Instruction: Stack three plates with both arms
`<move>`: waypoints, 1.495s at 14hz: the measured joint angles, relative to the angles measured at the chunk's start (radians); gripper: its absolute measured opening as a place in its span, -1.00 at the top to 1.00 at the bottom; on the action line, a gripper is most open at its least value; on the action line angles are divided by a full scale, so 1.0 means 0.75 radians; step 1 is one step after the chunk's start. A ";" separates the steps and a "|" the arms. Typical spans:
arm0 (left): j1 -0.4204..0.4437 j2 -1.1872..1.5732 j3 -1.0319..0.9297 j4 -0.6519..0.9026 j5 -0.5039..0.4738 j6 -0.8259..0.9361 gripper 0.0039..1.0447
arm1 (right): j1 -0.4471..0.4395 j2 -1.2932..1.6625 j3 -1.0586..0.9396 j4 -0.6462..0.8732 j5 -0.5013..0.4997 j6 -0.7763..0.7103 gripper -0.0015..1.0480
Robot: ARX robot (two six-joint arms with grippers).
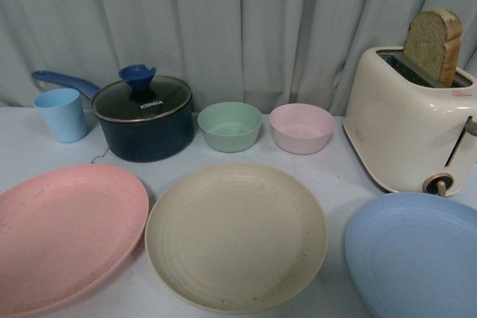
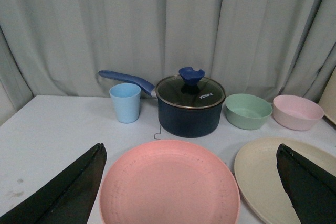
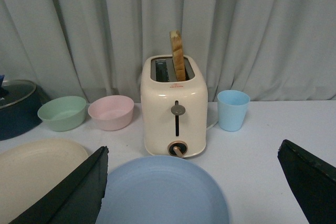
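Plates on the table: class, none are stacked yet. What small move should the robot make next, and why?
Probably lower the left gripper toward the rim of the pink plate to grasp it. The pink plate, cream plate and blue plate lie side by side, none overlapping. The pink plate sits well below that gripper's open jaws, and the cream plate beside it could serve as the base.
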 joint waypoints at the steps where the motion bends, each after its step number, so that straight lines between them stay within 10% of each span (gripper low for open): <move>1: 0.000 0.000 0.000 -0.001 0.000 0.000 -0.88 | 0.000 0.000 0.000 0.000 0.000 0.000 -0.87; 21: 0.000 0.000 0.001 -0.001 0.000 0.000 -0.88 | 0.000 0.000 0.000 -0.001 0.000 0.000 -0.87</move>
